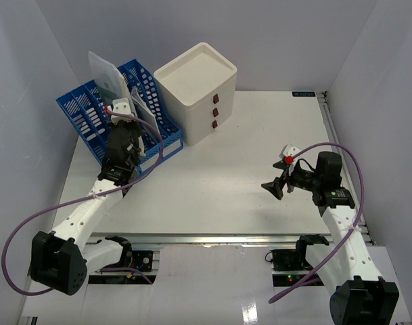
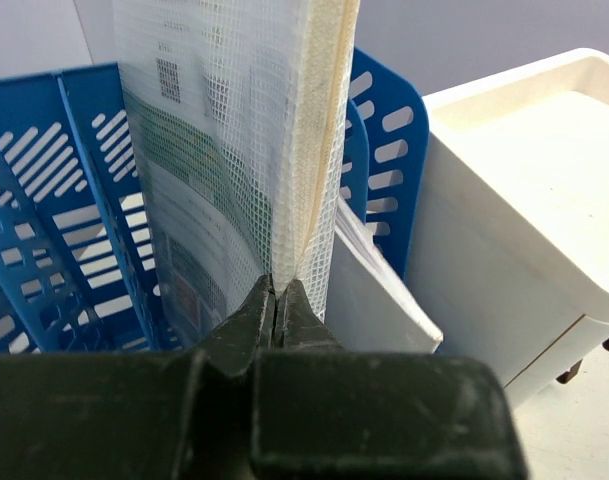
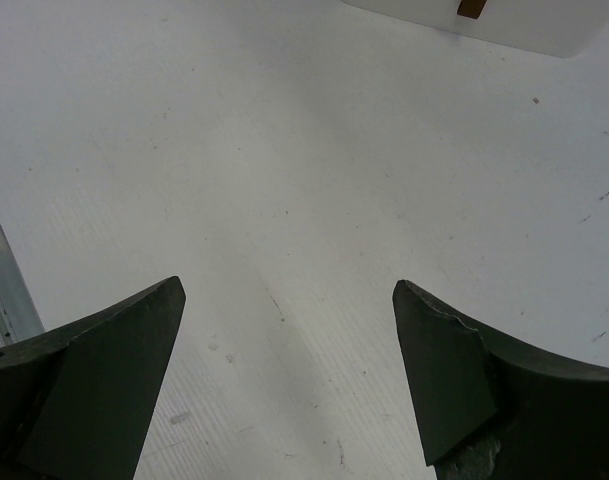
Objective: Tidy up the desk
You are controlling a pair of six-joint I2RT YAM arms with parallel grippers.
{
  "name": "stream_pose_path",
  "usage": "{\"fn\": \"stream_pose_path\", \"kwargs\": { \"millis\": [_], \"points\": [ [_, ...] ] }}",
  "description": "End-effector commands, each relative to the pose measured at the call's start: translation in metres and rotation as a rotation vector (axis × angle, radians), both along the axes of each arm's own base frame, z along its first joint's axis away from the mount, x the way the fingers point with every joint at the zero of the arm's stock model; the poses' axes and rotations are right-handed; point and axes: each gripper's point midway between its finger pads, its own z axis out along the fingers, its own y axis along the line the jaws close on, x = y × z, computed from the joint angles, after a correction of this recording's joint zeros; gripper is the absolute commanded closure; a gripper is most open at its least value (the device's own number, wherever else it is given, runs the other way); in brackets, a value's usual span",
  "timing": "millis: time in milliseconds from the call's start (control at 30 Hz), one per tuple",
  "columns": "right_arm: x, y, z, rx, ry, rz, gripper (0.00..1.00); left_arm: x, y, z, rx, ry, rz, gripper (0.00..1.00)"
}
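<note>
Left tool (image 2: 277, 296) pinching mesh pouch (image 2: 219, 150), slotted blue rack (image 2: 44, 210), right tool (image 3: 286, 290) spread above desk (image 3: 284, 120)

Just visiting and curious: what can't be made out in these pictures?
Left wrist view: print inside the mesh pouch, blurred by the mesh; its lower end, hidden behind the left claw.
Right wrist view: most of the drawer box, cut off by the top edge.
Top view: drawer contents, drawers shut.

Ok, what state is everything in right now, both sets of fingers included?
Left fingers: shut on the mesh pouch edge.
Right fingers: open, empty, above the desk.
Mesh pouch: upright in the blue rack.
Drawer box: all three drawers shut.
Blue rack: standing, papers in one slot.
</note>
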Motion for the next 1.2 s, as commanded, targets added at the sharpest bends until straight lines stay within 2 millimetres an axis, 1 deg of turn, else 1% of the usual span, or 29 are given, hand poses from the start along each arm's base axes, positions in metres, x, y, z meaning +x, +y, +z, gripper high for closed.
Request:
{"fn": "stream_pose_path", "kwargs": {
  "millis": [0, 33, 100, 200, 367, 467, 567, 600, 667, 800, 900, 1000, 1167],
  "points": [
    [0.000, 0.001, 0.003, -0.003, -0.024, 0.013, 0.09, -0.013, 0.003, -0.016, -0.080, -0.004, -0.013, 0.96],
    [0.000, 0.001, 0.003, -0.002, -0.024, 0.014, 0.09, -0.016, 0.003, -0.020, -0.086, 0.001, -0.016, 0.94],
    [0.000, 0.001, 0.002, 0.000, -0.020, 0.014, 0.09, -0.024, 0.003, -0.027, -0.099, 0.010, -0.028, 0.94],
    [-0.001, 0.001, 0.002, 0.002, -0.015, 0.014, 0.09, -0.033, 0.006, -0.037, -0.104, 0.019, -0.027, 0.99],
    [-0.001, 0.002, 0.002, 0.007, -0.009, 0.015, 0.09, -0.042, 0.007, -0.055, -0.090, 0.053, -0.042, 1.00],
    [-0.001, 0.002, 0.001, 0.007, -0.003, 0.012, 0.09, -0.046, 0.013, -0.053, -0.031, 0.022, -0.029, 1.00],
    [-0.001, 0.001, -0.001, 0.007, 0.000, 0.011, 0.09, -0.051, 0.025, -0.041, 0.053, -0.032, 0.018, 1.00],
    [-0.001, 0.001, -0.001, 0.007, 0.002, 0.011, 0.09, -0.052, 0.028, -0.035, 0.100, -0.050, 0.032, 1.00],
    [0.000, 0.001, -0.001, 0.007, 0.004, 0.011, 0.09, -0.050, 0.031, -0.030, 0.158, -0.053, 0.050, 1.00],
    [0.000, 0.002, -0.001, 0.010, 0.008, 0.012, 0.09, -0.047, 0.027, -0.027, 0.202, -0.086, 0.037, 1.00],
    [0.000, 0.001, -0.004, 0.007, 0.016, 0.009, 0.09, -0.050, 0.018, -0.008, 0.174, -0.189, -0.014, 1.00],
    [0.000, 0.001, -0.004, 0.006, 0.017, 0.008, 0.09, -0.049, 0.010, 0.010, 0.160, -0.233, -0.056, 1.00],
    [0.001, 0.001, -0.007, 0.004, 0.026, 0.007, 0.09, -0.047, 0.009, 0.035, 0.215, -0.288, -0.045, 1.00]
  ]
}}
